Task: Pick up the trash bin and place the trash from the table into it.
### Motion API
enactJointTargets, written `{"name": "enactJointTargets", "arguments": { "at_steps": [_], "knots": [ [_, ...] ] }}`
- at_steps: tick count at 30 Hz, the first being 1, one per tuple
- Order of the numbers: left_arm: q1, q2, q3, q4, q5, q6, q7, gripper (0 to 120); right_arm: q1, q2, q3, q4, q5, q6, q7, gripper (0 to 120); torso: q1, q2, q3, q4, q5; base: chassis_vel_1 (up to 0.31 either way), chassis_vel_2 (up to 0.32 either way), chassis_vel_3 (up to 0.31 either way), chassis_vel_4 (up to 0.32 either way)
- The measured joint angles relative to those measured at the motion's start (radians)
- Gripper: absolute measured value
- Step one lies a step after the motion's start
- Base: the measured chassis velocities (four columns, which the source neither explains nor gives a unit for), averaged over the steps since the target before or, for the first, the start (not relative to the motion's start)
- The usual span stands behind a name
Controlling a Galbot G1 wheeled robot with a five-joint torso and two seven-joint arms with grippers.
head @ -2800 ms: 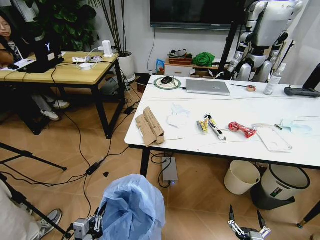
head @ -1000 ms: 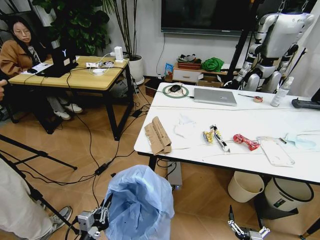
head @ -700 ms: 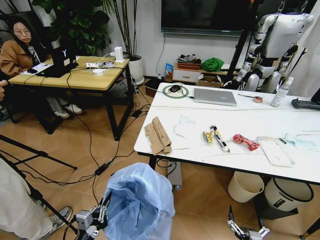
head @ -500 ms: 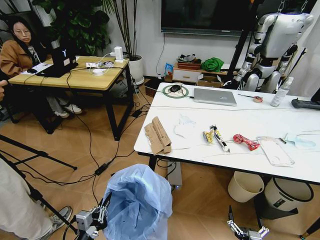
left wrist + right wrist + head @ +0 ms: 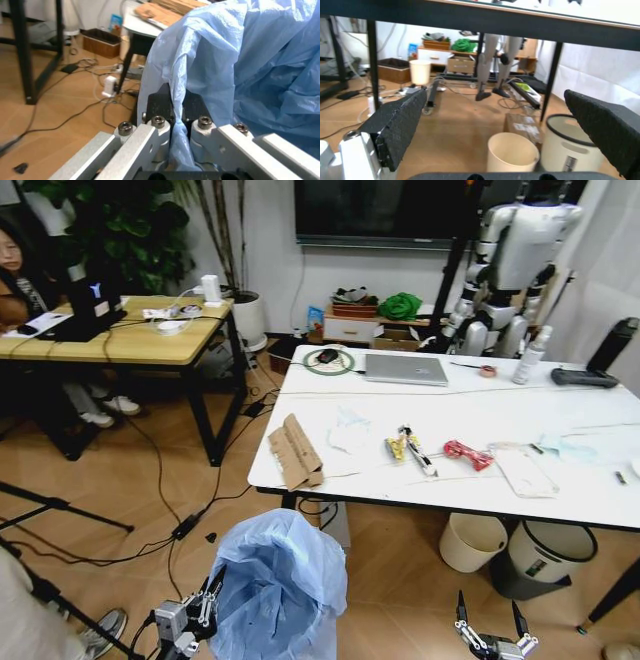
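A silver laptop [image 5: 402, 369] lies closed at the far edge of the marble-topped bench, a green-rimmed round pad [image 5: 330, 361] with a dark object on it just beside it. Further along that edge stand a roll of tape [image 5: 488, 371] and a white bottle [image 5: 525, 363]. Behind them, a white humanoid robot [image 5: 510, 260] hangs on a stand to the right of a wall-mounted screen [image 5: 385, 210]. Under the bench, a cream bucket-like bin [image 5: 472, 541] sits beside a dark grey bin with a white liner [image 5: 545, 555]. Across the room, a wooden-topped desk [image 5: 130, 340] carries a black laptop [image 5: 82, 310], with leafy plants [image 5: 125, 220] behind and cables [image 5: 170, 470] trailing over the wood floor.
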Motion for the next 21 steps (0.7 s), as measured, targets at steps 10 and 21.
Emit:
{"name": "enactJointTargets", "arguments": {
  "at_steps": [10, 21],
  "knots": [
    [-0.002, -0.005, 0.001, -0.003, -0.013, -0.009, 0.002, 0, 0.002, 0.000, 0.001, -0.003, 0.001, 0.000, 0.001, 100, -0.001, -0.001, -0.001, 0.0003, 0.0001, -0.041, -0.042, -0.033, -0.045],
    [-0.011, -0.015, -0.016, 0.004, 0.032, 0.013, 0.029, 0, 0.004, 0.000, -0.002, -0.008, 0.001, 0.000, 0.001, 100, -0.001, -0.003, -0.001, 0.0002, 0.0000, 0.000, 0.000, 0.000, 0.000]
  ]
}}
